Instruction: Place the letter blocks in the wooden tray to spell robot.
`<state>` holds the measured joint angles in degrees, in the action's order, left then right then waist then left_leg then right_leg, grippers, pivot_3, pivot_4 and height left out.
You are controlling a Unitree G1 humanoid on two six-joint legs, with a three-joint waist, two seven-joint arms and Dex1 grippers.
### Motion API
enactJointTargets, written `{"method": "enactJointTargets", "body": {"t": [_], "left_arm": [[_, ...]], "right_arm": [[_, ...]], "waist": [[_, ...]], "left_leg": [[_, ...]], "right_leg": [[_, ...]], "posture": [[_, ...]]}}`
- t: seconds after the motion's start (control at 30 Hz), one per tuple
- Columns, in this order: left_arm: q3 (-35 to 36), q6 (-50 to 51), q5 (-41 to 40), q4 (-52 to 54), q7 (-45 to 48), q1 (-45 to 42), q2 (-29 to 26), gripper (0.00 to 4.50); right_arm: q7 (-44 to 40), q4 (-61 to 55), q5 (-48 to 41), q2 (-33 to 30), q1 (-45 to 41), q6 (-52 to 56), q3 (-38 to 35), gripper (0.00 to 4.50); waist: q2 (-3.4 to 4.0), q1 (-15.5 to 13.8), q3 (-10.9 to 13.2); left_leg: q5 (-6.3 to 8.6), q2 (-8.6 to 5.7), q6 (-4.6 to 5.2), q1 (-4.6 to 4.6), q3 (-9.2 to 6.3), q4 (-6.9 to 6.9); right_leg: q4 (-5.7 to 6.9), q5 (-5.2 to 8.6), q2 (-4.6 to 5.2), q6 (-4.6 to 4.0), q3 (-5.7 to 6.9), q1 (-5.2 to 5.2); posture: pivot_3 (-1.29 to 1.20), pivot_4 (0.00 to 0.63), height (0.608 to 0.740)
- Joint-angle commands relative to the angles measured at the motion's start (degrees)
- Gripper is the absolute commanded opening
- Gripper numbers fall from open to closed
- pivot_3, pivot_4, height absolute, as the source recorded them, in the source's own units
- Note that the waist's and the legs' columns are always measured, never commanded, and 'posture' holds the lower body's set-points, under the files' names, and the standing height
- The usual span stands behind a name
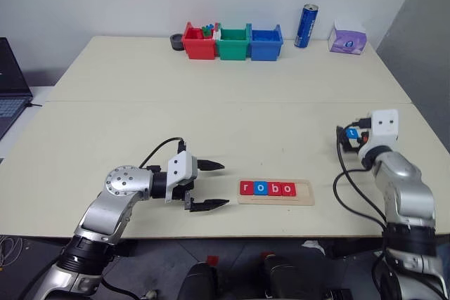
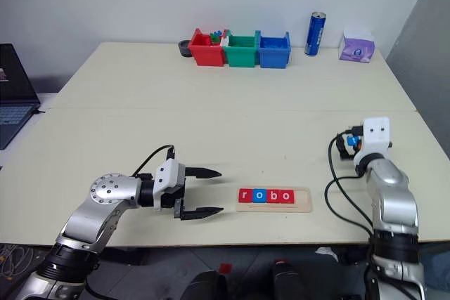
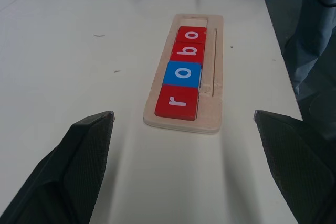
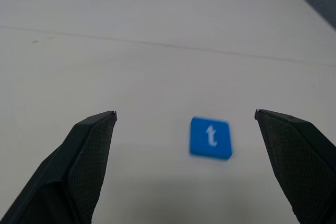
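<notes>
"robo" blocks in tray

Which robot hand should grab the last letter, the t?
The right. Its open right gripper points at the blue t block lying on the table. The open left gripper sits beside the wooden tray, which already spells "robo", far from the t.

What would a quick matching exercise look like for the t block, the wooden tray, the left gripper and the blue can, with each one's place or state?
Things:
1. t block
2. wooden tray
3. left gripper
4. blue can

Places or states:
A. holds tiles r, o, b, o
B. upright at the table's far edge
C. lying on the table ahead of the open right gripper
D. open, beside the tray

Pairs: 1-C, 2-A, 3-D, 4-B
</notes>
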<state>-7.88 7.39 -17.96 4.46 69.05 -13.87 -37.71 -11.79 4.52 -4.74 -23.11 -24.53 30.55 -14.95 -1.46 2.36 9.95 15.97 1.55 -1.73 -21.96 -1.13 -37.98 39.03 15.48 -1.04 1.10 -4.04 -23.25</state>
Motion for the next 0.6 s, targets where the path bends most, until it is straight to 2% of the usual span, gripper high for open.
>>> {"method": "enactJointTargets", "body": {"t": [0.03, 0.17, 0.3, 0.4, 0.6], "left_arm": [[0.1, -1.3, -0.2, 0.7, 0.0, 0.0, 0.6, 4.50], [0.5, -1.6, 0.0, 1.0, -0.3, 0.6, 0.3, 4.50], [1.1, -1.4, -0.1, 2.0, -0.8, 1.5, -0.2, 4.50], [1.3, -1.3, -0.2, 2.3, -1.2, 1.9, -0.4, 4.50], [1.3, -0.5, -0.4, 2.9, -1.6, 1.7, -0.6, 4.50]], "right_arm": [[1.7, 14.1, 1.0, -1.7, -5.8, -5.1, -0.7, 4.48], [3.4, 25.5, 1.2, -3.0, -10.4, -8.2, -0.9, 4.48], [3.6, 29.0, 1.0, -3.3, -11.3, -7.0, -0.2, 4.48], [3.8, 28.5, -0.3, -2.8, -10.8, -4.9, -0.7, 3.63], [5.0, 24.1, -1.7, -1.5, -7.8, -2.0, -0.6, 1.49]], "waist": [[0.00, 0.0, 0.0], [0.03, 0.0, 0.0], [0.03, 0.0, 0.0], [0.02, -0.1, 0.0], [0.02, -0.5, 0.0]], "left_leg": [[0.00, 0.01, 0.00, 0.00, 0.01, 0.01], [0.01, 0.04, 0.01, -0.10, -0.03, 0.06], [0.01, 0.03, 0.02, -0.10, -0.02, 0.04], [0.01, 0.03, 0.02, -0.09, -0.07, 0.01], [0.01, 0.03, 0.02, -0.09, -0.17, -0.01]], "right_leg": [[-0.01, -0.01, 0.00, -0.01, 0.00, -0.01], [-0.04, 0.00, 0.06, -0.03, -0.02, -0.05], [-0.04, 0.00, 0.10, -0.03, -0.04, -0.05], [-0.02, 0.00, 0.11, -0.03, -0.04, -0.01], [-0.02, 0.00, 0.11, -0.03, -0.01, 0.03]], "posture": [[0.00, 0.150, 0.740], [0.00, 0.150, 0.740], [0.00, 0.150, 0.740], [0.00, 0.150, 0.740], [0.00, 0.150, 0.740]]}}
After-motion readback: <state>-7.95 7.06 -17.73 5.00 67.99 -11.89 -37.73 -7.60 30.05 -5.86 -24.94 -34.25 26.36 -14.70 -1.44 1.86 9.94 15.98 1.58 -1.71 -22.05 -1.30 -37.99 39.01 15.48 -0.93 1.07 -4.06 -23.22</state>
